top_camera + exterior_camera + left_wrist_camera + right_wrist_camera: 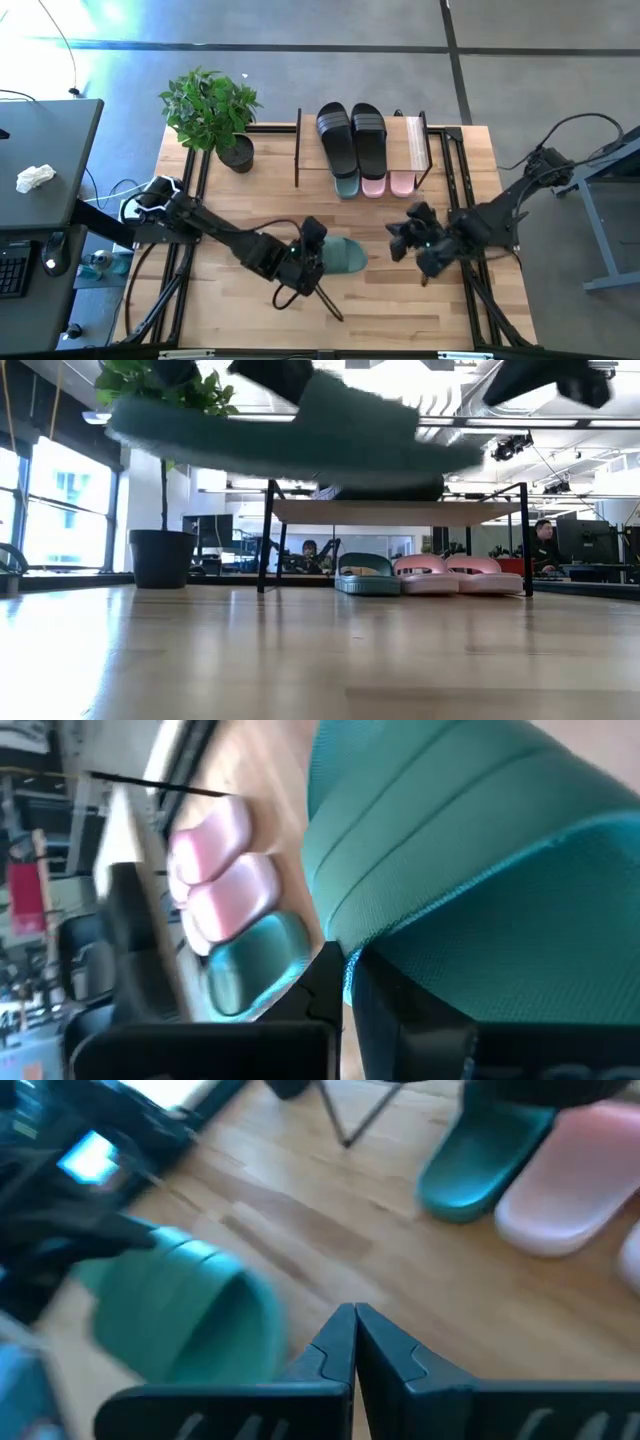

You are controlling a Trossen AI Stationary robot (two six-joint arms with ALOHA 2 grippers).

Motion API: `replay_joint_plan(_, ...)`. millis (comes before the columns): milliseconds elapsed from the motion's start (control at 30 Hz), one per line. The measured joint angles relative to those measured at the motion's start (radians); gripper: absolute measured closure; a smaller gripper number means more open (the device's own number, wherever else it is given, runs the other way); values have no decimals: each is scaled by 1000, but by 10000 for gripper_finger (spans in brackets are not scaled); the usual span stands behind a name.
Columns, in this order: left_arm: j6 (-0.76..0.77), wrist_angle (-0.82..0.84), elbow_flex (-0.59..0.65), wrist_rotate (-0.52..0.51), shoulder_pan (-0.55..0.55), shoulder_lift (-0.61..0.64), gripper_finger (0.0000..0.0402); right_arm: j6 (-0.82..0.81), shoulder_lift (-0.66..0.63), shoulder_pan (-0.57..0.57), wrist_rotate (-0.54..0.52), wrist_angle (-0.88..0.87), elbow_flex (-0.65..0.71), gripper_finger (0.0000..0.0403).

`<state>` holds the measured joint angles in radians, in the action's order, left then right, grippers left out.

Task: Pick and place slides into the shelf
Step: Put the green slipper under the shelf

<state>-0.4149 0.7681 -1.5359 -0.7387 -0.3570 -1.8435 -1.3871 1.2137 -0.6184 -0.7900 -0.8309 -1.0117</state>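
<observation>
The shelf point(300, 150) stands at the table's far edge with two black slides point(352, 135) on its top board. Under it a dark green slide point(367, 575) and two pink slides point(455, 575) rest on their soles. A second dark green slide point(345, 256) hangs above the table's middle, with my left gripper point(314, 250) shut on it. In the low view this slide point(290, 430) floats high over the wood. My right gripper point(400, 240) hovers shut to the right of it, touching nothing. My left gripper holds the green slide by the edge of its strap. The fingers point(335, 995) come slanting down from the left, along the slide. The slide is lifted clear of the table and lies nearly level, pointing toward the table's right. The pads themselves are hidden by the slide.
A potted plant point(212, 110) stands at the far left corner beside the shelf. Thin black rods point(325, 300) lie below the left gripper. Bare wood stretches between the arms and the shelf point(300, 650). People sit in the room behind the table point(545, 545).
</observation>
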Motion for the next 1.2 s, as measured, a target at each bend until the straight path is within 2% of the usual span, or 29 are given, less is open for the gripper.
replay_joint_plan(200,-14,36,-131,-93,39,2,401,-242,0,-211,-172,209,115,403)
replay_joint_plan(300,-44,42,-192,-139,55,2,401,-328,0,-299,-324,384,209,403)
replay_joint_plan(433,-91,40,-257,-238,85,3,401,-277,22,-374,-556,734,331,403)
replay_joint_plan(533,-114,28,-289,-292,121,3,401,-206,66,-369,-605,954,385,403)
replay_joint_plan(600,-116,16,-308,-335,150,3,401,-187,99,-338,-596,1052,406,403)
replay_joint_plan(700,-132,-3,-338,-394,191,3,401,-143,147,-277,-544,1100,403,402)
replay_joint_plan(800,-164,-35,-357,-407,226,3,401,-106,183,-210,-498,1150,387,401)
replay_joint_plan(967,-232,-89,-369,-398,255,3,401,5,226,-79,-324,1336,389,357)
replay_joint_plan(1100,-307,-152,-369,-396,254,3,401,214,273,11,-160,1594,389,304)
replay_joint_plan(1200,-329,-172,-369,-395,252,3,401,446,333,33,-147,1872,389,275)
